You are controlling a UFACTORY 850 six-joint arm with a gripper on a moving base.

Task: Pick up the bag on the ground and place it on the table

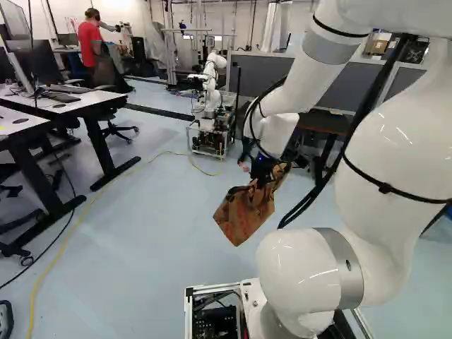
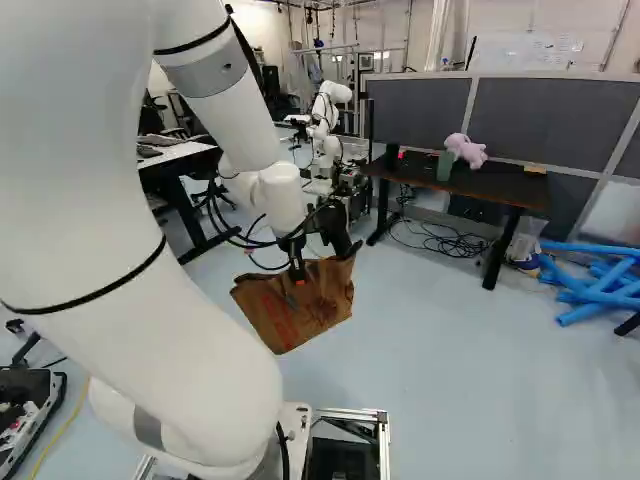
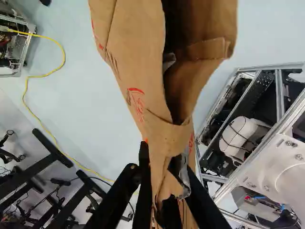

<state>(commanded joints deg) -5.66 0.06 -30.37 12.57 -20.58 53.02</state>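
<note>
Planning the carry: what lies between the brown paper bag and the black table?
In the right base view, pale blue floor, then tangled black cables under the table.

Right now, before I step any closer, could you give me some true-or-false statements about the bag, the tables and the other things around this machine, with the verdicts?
1. The jaws are closed on the paper bag. True.
2. The bag is lying on the dark table. False: it hangs in the air from the jaws, over the floor.
3. A pink soft toy sits on the dark table. True.
4. The blue tubes are stacked on a white desk. False: the blue tubes lie on the floor, at the right of the right base view.
5. Another white robot arm stands farther back in the room. True.
</note>
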